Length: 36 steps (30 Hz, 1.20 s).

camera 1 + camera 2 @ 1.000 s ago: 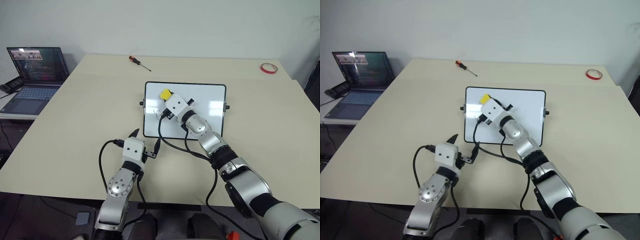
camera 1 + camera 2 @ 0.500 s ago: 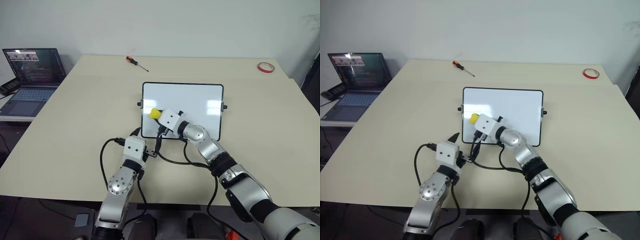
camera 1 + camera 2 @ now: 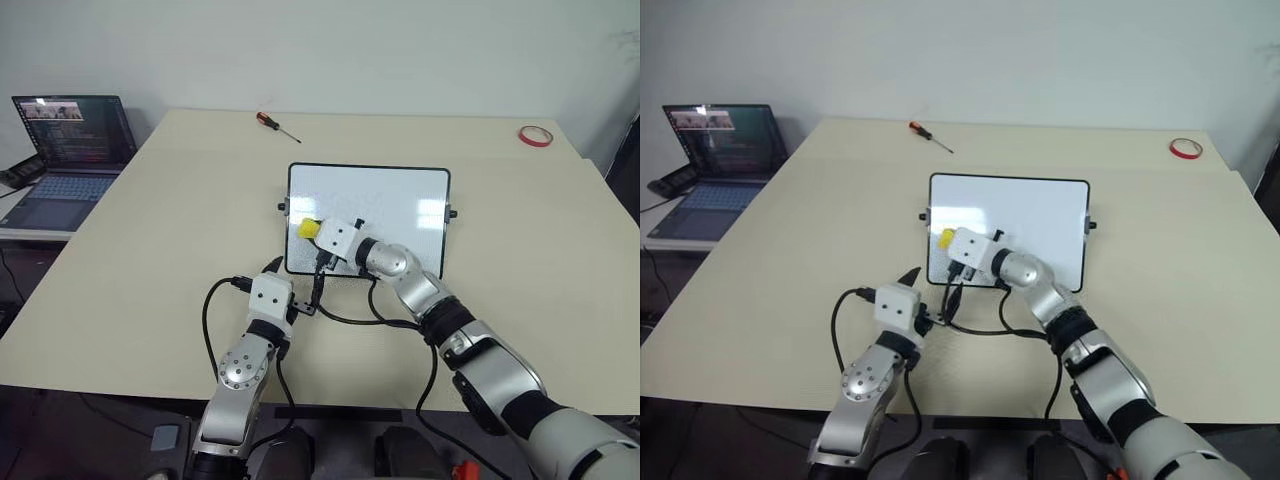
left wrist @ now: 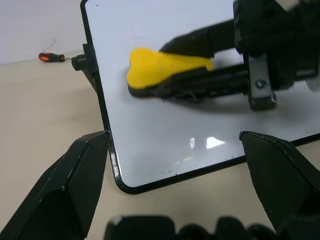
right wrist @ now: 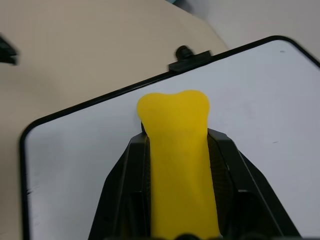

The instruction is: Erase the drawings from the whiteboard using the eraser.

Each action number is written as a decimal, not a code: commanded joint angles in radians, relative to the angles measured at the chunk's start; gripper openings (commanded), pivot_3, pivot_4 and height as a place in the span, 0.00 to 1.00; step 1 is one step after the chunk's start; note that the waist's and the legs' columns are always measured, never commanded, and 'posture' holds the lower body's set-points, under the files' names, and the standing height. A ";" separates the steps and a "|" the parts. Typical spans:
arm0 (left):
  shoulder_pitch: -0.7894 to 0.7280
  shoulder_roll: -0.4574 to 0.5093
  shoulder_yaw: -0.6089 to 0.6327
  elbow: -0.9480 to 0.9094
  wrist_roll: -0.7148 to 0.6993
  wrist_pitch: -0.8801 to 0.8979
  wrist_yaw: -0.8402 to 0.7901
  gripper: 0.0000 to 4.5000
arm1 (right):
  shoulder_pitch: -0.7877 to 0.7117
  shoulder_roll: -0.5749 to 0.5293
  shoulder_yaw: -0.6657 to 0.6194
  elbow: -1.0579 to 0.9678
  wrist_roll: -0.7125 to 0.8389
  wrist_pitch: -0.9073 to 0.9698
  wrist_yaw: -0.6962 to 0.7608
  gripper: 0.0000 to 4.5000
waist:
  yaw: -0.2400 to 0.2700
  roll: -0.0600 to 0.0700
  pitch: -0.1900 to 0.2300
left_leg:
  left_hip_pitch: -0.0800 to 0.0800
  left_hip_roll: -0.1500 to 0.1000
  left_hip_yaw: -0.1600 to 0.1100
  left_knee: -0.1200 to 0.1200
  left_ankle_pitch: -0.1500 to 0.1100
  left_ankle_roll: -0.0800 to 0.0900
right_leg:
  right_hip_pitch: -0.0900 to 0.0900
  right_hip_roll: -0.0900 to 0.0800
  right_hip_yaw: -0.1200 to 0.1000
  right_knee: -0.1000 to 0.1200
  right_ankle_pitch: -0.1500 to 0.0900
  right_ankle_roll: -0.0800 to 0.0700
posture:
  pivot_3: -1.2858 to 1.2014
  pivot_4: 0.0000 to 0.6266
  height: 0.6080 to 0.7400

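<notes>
So: beige table (image 3: 150,250) carries everything but the laptop. Laptop (image 3: 68,150) sits on a separate surface off the table's left edge, screen lit. Whiteboard (image 3: 400,200) lies flat mid-table, long side across, black frame, knobs on both short sides. Surface reads almost fully white; in the left wrist view a tiny dark speck sits just under the eraser and a couple of faint specks near the board's near edge, too small to tell if they are leftover drawings (image 4: 162,100).

Right gripper (image 3: 312,231) is over the board's left part, near the left frame edge, pointing left across the board. Fingers are clamped on the eraser (image 3: 307,229): yellow block pinched from both sides, squeezed narrow in the middle, dark underside facing the board. Left wrist view shows that underside on or just above the white surface, can't tell contact for certain. Right wrist view: eraser tip is close to the frame and one knob.

Left gripper (image 3: 290,285) is just off the board's near left corner, over bare table, pointing level toward the board. Fingers spread wide, nothing between them; left wrist view has the board's near corner sitting between the two fingertips, not touched.

Far side of table: red-handled screwdriver (image 3: 276,124) toward the left, red tape ring (image 3: 536,136) at the right corner, both well apart from the board
</notes>
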 commanded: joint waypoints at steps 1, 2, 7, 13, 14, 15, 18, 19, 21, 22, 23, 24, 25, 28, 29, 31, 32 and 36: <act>-0.009 -0.004 -0.003 -0.019 -0.003 -0.028 0.005 1.00 | -0.042 -0.033 -0.047 0.071 -0.020 0.066 -0.082 0.27 | 0.000 0.000 0.000 | 0.000 0.000 0.000 0.000 0.000 0.000 | 0.000 0.000 0.000 0.000 0.000 0.000 | 0.52 0.24 1.00; -0.008 -0.004 -0.003 -0.018 -0.003 -0.028 0.005 1.00 | -0.050 -0.033 -0.049 0.076 -0.018 0.073 -0.087 0.27 | 0.000 0.000 0.000 | 0.000 0.000 0.000 0.000 0.000 0.000 | 0.000 0.000 0.000 0.000 0.000 0.000 | 0.52 0.24 1.00; -0.007 -0.006 -0.005 -0.019 0.000 -0.028 0.007 1.00 | -0.057 -0.029 -0.043 0.066 -0.006 0.122 -0.055 0.27 | 0.000 0.000 0.000 | -0.001 0.000 0.000 0.000 0.000 0.000 | -0.001 0.000 0.000 0.000 0.000 0.000 | 0.52 0.24 1.00; -0.010 -0.007 -0.003 -0.011 -0.001 -0.033 0.006 1.00 | 0.020 -0.037 0.004 -0.035 -0.014 0.173 0.067 0.27 | 0.000 0.000 0.000 | -0.001 0.000 0.000 -0.001 0.000 0.000 | 0.000 0.000 0.000 -0.001 0.000 0.000 | 0.52 0.24 1.00; -0.009 -0.008 -0.005 -0.011 0.000 -0.034 0.006 1.00 | 0.036 -0.042 0.013 -0.050 -0.020 0.177 0.083 0.27 | 0.000 0.000 0.000 | -0.001 0.000 0.000 -0.001 0.000 0.000 | -0.001 0.000 0.000 -0.001 0.000 0.000 | 0.52 0.24 1.00; -0.009 -0.008 -0.006 -0.011 0.000 -0.035 0.006 1.00 | 0.056 -0.051 0.027 -0.064 -0.029 0.180 0.105 0.27 | 0.000 0.000 0.000 | -0.001 0.000 0.000 -0.002 0.000 0.000 | -0.001 0.000 0.000 -0.001 0.000 0.000 | 0.52 0.24 1.00; -0.009 -0.009 -0.006 -0.007 0.000 -0.039 0.006 1.00 | 0.105 -0.085 0.073 -0.100 -0.056 0.181 0.174 0.27 | 0.000 0.000 0.000 | -0.001 0.000 0.000 -0.002 0.000 0.000 | -0.001 0.000 0.000 -0.001 0.000 0.000 | 0.52 0.24 1.00; -0.010 -0.008 -0.005 -0.005 0.000 -0.041 0.006 1.00 | 0.116 -0.095 0.085 -0.109 -0.063 0.183 0.189 0.27 | 0.000 0.000 0.000 | -0.001 0.000 0.000 -0.002 0.000 0.000 | 0.000 0.000 0.000 -0.001 0.000 0.000 | 0.52 0.24 1.00; -0.010 -0.009 -0.006 -0.002 0.000 -0.044 0.006 1.00 | 0.130 -0.115 0.099 -0.120 -0.073 0.194 0.215 0.27 | 0.000 0.001 0.000 | 0.001 0.000 0.000 -0.002 0.000 0.000 | 0.000 0.000 0.000 -0.001 0.000 0.000 | 0.52 0.24 1.00; -0.011 -0.009 -0.006 -0.001 0.000 -0.044 0.006 1.00 | 0.132 -0.121 0.101 -0.125 -0.073 0.199 0.224 0.27 | 0.000 0.001 0.000 | 0.001 0.000 0.000 -0.002 0.000 0.000 | 0.001 0.000 0.000 -0.001 0.000 0.001 | 0.52 0.24 1.00; -0.011 -0.010 -0.007 0.000 0.000 -0.045 0.006 1.00 | 0.134 -0.126 0.101 -0.129 -0.073 0.203 0.229 0.27 | 0.000 0.001 0.000 | 0.002 0.000 0.000 -0.002 0.000 0.000 | 0.001 0.000 0.000 -0.001 -0.001 0.001 | 0.52 0.24 1.00; -0.013 -0.010 -0.008 0.001 0.000 -0.046 0.006 1.00 | 0.132 -0.129 0.100 -0.131 -0.073 0.206 0.231 0.27 | 0.000 0.001 0.000 | 0.002 0.000 0.000 -0.002 0.000 0.000 | 0.002 0.000 0.000 -0.001 -0.001 0.002 | 0.52 0.24 1.00; -0.014 -0.010 -0.008 0.003 0.001 -0.047 0.006 1.00 | 0.130 -0.132 0.099 -0.130 -0.073 0.206 0.232 0.27 | 0.001 0.001 0.000 | 0.002 0.000 0.000 -0.002 0.000 0.000 | 0.002 0.000 0.000 -0.001 -0.001 0.002 | 0.52 0.24 1.00; -0.018 -0.012 -0.010 0.008 0.001 -0.051 0.007 1.00 | 0.111 -0.131 0.087 -0.115 -0.070 0.200 0.209 0.27 | 0.002 0.001 0.000 | 0.002 0.000 0.000 -0.002 0.000 0.000 | 0.002 0.000 0.000 -0.001 -0.001 0.002 | 0.52 0.24 1.00; -0.019 -0.012 -0.011 0.011 0.000 -0.052 0.007 1.00 | 0.090 -0.116 0.062 -0.099 -0.061 0.195 0.158 0.27 | 0.001 0.001 0.000 | 0.002 0.000 0.000 -0.002 0.000 0.000 | 0.002 0.000 0.000 -0.001 -0.001 0.002 | 0.52 0.24 1.00; -0.021 -0.013 -0.010 0.013 0.000 -0.055 0.009 1.00 | 0.053 -0.095 0.032 -0.072 -0.052 0.177 0.080 0.27 | 0.001 0.001 0.000 | 0.002 0.000 0.000 -0.002 0.000 0.000 | 0.001 0.000 0.000 -0.001 -0.001 0.002 | 0.52 0.24 1.00; -0.021 -0.014 -0.010 0.014 0.000 -0.056 0.009 1.00 | 0.042 -0.090 0.027 -0.061 -0.050 0.168 0.058 0.27 | 0.001 0.001 0.001 | 0.002 0.000 0.000 -0.002 0.000 -0.001 | 0.001 0.000 0.000 -0.001 -0.001 0.002 | 0.52 0.24 1.00; -0.019 -0.014 -0.010 0.014 0.000 -0.059 0.011 1.00 | -0.005 -0.072 0.023 -0.015 -0.046 0.139 -0.006 0.27 | 0.003 0.001 0.001 | 0.001 0.000 -0.001 -0.001 0.002 -0.001 | 0.001 0.000 -0.001 -0.001 -0.001 0.002 | 0.52 0.24 1.00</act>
